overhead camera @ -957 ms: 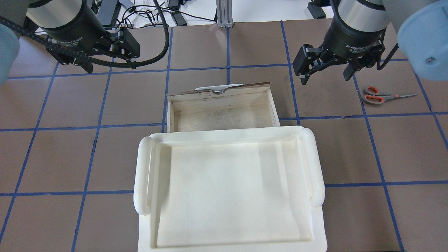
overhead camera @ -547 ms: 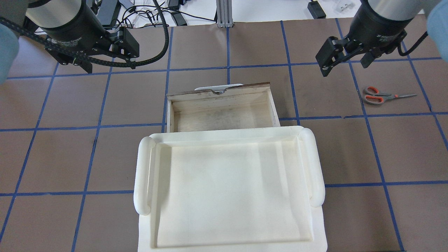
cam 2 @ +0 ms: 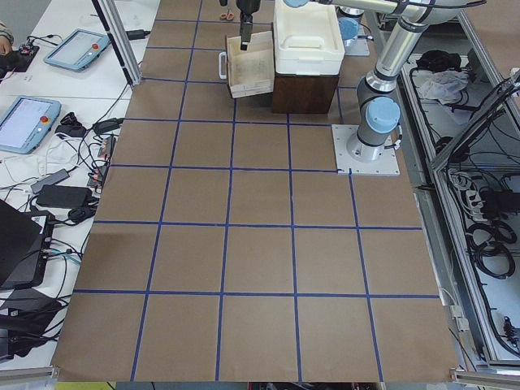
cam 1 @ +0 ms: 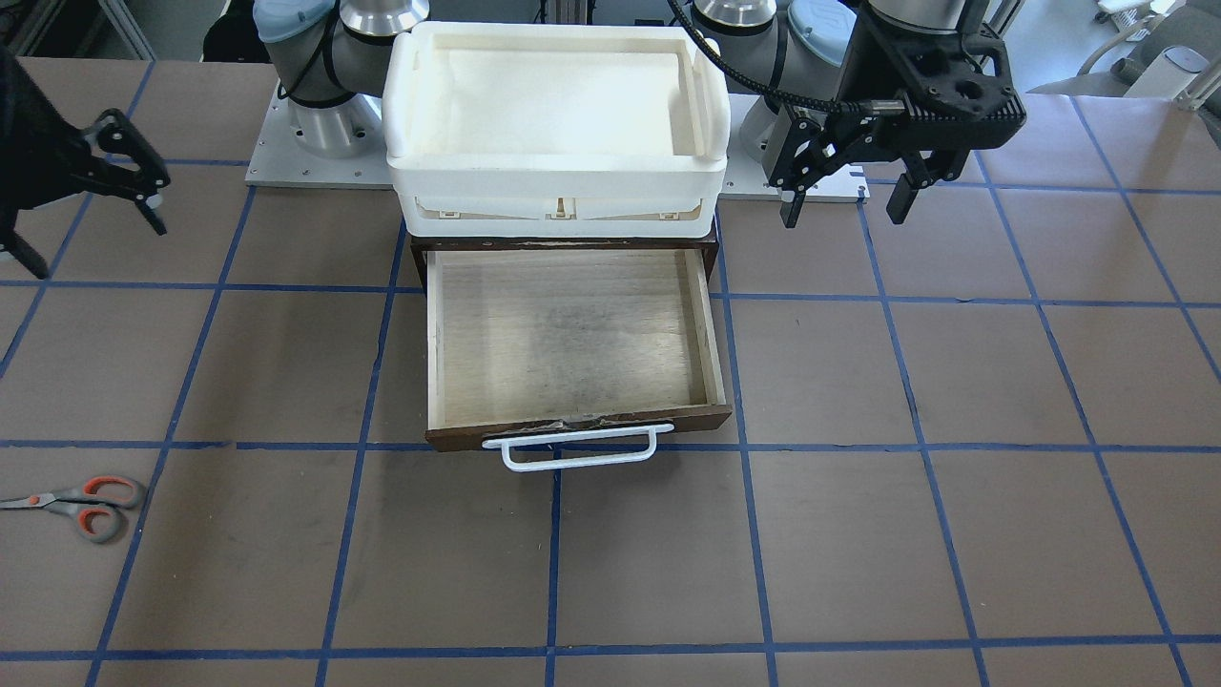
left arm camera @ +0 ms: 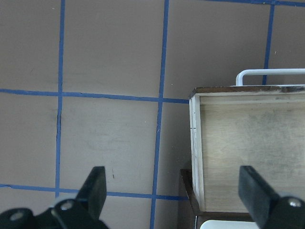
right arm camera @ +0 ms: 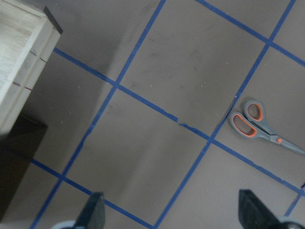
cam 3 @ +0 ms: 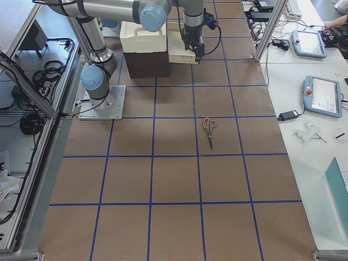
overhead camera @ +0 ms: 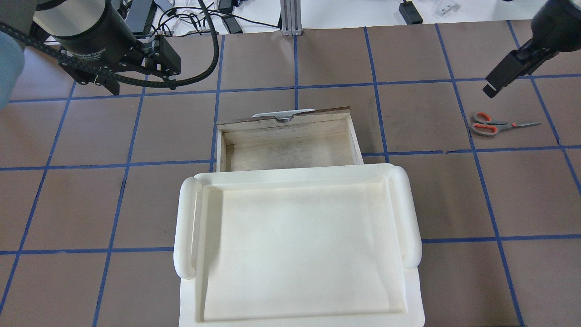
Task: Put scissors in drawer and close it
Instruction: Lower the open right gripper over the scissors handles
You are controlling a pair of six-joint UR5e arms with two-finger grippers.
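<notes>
At the far left, the left gripper [cam 1: 844,202] hangs above the table [overhead camera: 91,204] with its fingers spread wide and nothing between them, just off the left front corner of the drawer [overhead camera: 356,145]. The drawer stands pulled out towards the far side from under the white tray [overhead camera: 185,227], its white bar handle on the far edge. Well to the right, the scissors [overhead camera: 492,124] lie flat on the table, handles towards the drawer and blades pointing right, with the right gripper [right arm camera: 174,212] held above the table just beyond them, its fingers wide apart around nothing.
</notes>
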